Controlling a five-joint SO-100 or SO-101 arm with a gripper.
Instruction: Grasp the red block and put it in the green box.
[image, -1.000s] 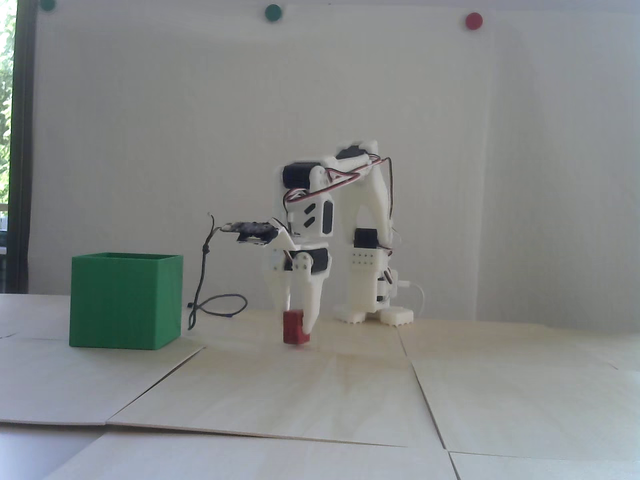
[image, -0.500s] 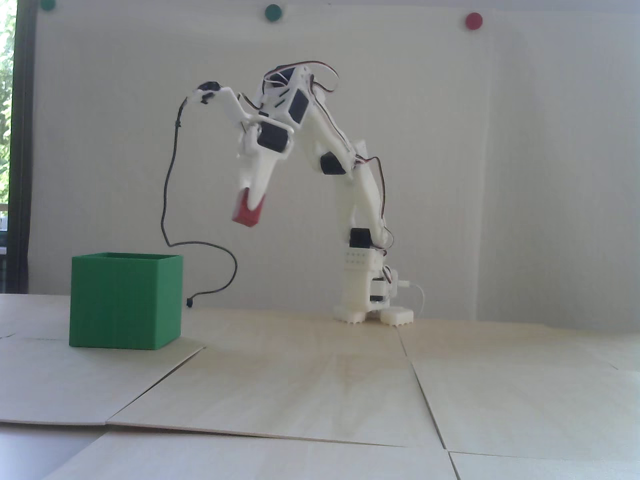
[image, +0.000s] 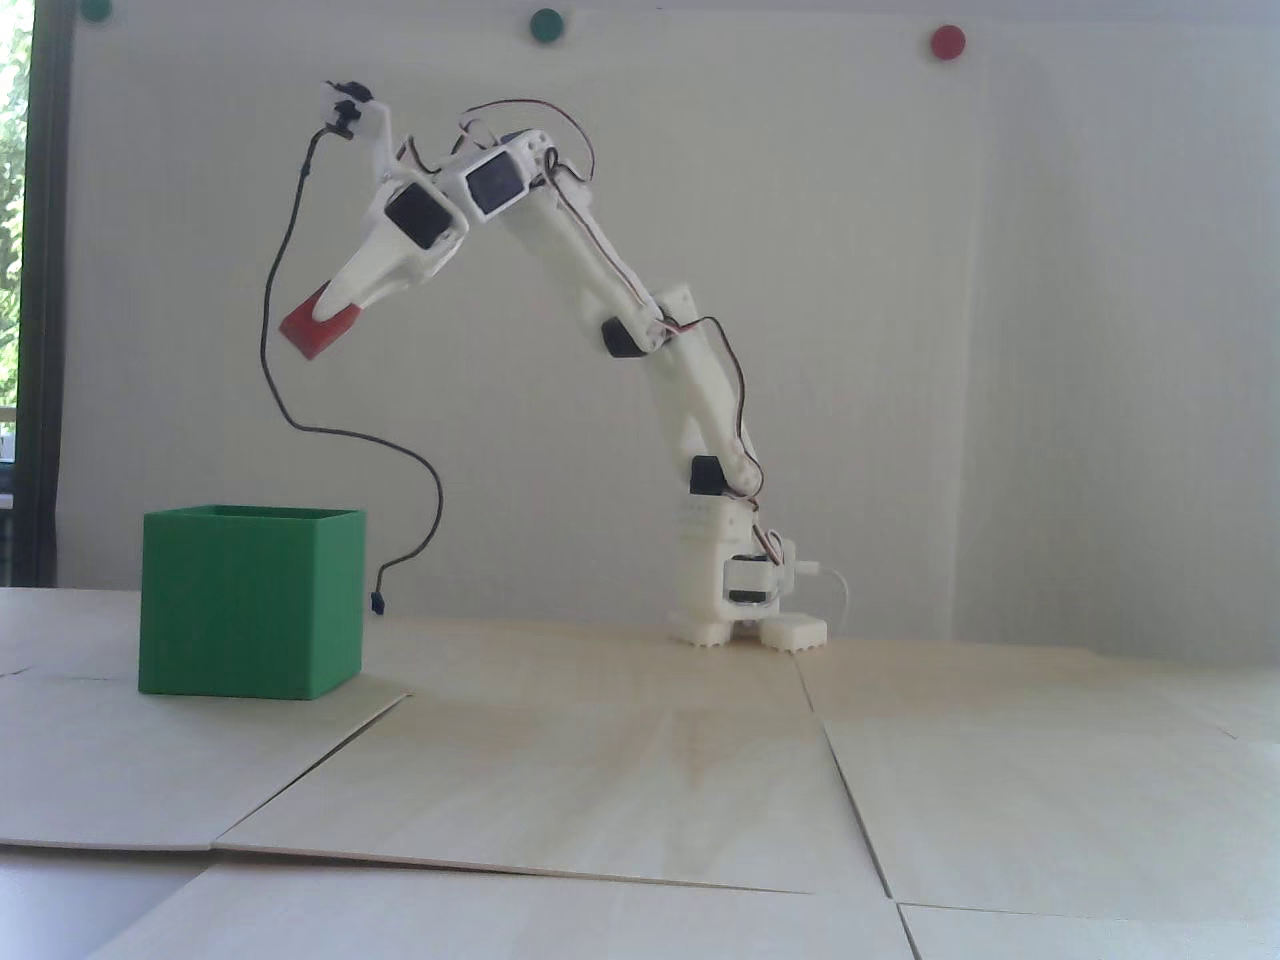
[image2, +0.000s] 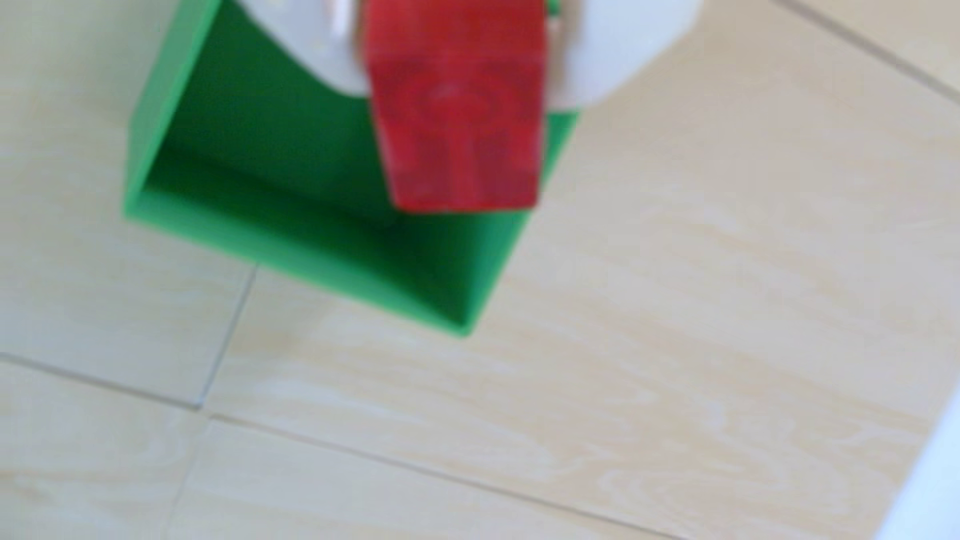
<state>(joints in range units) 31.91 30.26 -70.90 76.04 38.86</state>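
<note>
Pale wooden desk (image: 640, 780), white wall (image: 1000, 350). Gripper (image: 325, 315) clamps the red block (image: 318, 328) tilted, high above the green box (image: 250, 600); only the wrist view shows the box's open inside (image2: 291, 207).

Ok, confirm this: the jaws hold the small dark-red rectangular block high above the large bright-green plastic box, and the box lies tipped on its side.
One detail is wrong: the large bright-green plastic box stands upright with its opening upward, as the fixed view shows. The small dark-red rectangular block is indeed held high above it in the jaws.
</note>
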